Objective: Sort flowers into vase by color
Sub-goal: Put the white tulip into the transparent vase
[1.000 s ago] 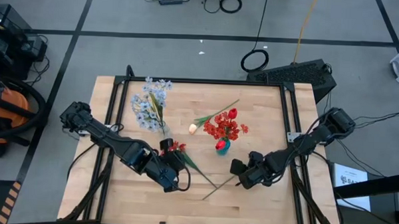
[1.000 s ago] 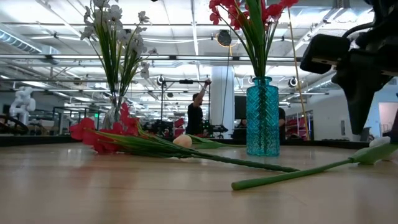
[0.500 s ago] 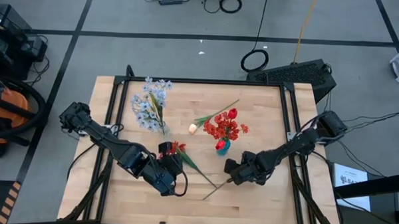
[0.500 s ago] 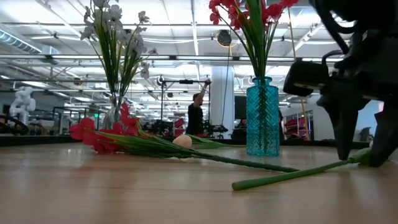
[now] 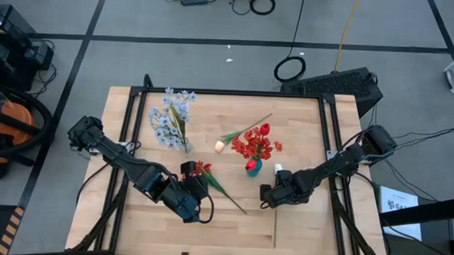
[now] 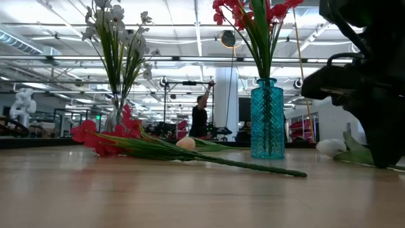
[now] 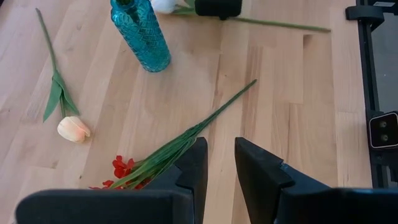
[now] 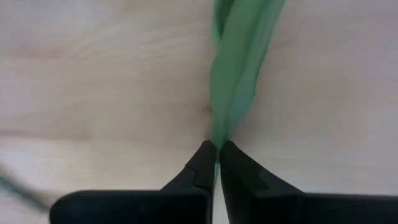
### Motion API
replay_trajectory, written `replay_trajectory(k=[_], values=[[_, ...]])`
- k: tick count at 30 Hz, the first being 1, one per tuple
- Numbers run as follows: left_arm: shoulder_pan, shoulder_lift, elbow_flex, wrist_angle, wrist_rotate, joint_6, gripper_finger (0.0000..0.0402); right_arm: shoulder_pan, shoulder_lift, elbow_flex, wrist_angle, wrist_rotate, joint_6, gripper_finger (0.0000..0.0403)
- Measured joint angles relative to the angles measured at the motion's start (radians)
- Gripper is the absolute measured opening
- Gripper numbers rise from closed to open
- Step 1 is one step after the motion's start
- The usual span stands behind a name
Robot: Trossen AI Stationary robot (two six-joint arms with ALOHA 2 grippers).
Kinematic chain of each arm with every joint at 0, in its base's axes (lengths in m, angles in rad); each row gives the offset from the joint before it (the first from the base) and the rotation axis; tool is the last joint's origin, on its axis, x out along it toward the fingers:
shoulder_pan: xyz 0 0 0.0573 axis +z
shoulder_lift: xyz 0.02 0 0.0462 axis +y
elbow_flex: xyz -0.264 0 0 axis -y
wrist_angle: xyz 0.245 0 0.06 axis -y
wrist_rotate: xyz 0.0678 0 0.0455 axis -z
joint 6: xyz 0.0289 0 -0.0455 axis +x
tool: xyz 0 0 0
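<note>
Near the table's front, the right gripper (image 8: 217, 149) has just pinched shut on a white-budded flower (image 5: 279, 169), still lying on the wood. The left gripper (image 7: 219, 163) waits half open over a red flower (image 5: 201, 170); farther back stands the teal vase (image 5: 253, 166).

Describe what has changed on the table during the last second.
The right pincer closed on the thin green stem of the white-bud flower and swung it off its diagonal lie. The left pincer, red flower with long green stem and teal glass vase stayed put.
</note>
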Motion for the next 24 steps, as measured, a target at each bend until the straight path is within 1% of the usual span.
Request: replay_trajectory(k=[3, 5, 8, 11, 13, 14, 17, 20, 22, 24], values=[[0.000, 0.000, 0.000, 0.000, 0.000, 0.000, 0.0088, 0.014, -0.014, -0.001, -0.044, 0.011, 0.008, 0.0013], [0.000, 0.000, 0.000, 0.000, 0.000, 0.000, 0.0088, 0.031, -0.036, -0.003, -0.071, 0.036, 0.014, 0.0009], [0.000, 0.000, 0.000, 0.000, 0.000, 0.000, 0.0088, 0.066, -0.095, -0.002, -0.081, 0.115, 0.034, 0.0003], [0.000, 0.000, 0.000, 0.001, 0.005, 0.000, 0.0088, 0.108, -0.175, -0.002, -0.082, 0.230, 0.029, 0.0003], [0.000, 0.000, 0.000, 0.003, 0.026, 0.000, 0.0088, 0.138, -0.235, -0.002, -0.078, 0.288, -0.020, 0.0003], [0.000, 0.000, 0.000, 0.003, 0.033, 0.000, 0.0088, 0.150, -0.264, -0.001, -0.077, 0.294, -0.064, 0.0003], [0.002, 0.000, 0.000, 0.006, 0.037, 0.001, 0.0088, 0.174, -0.338, 0.000, -0.094, 0.273, -0.192, 0.0003], [0.009, 0.000, 0.000, 0.039, 0.037, 0.001, 0.0088, 0.195, -0.400, 0.000, -0.114, 0.273, -0.231, 0.0003], [0.017, 0.000, 0.000, 0.074, 0.037, 0.001, 0.0088, 0.217, -0.432, 0.000, -0.135, 0.314, -0.275, 0.0002], [0.022, 0.000, 0.000, 0.126, 0.038, 0.001, 0.0088, 0.239, -0.468, 0.000, -0.182, 0.378, -0.279, 0.0002]])
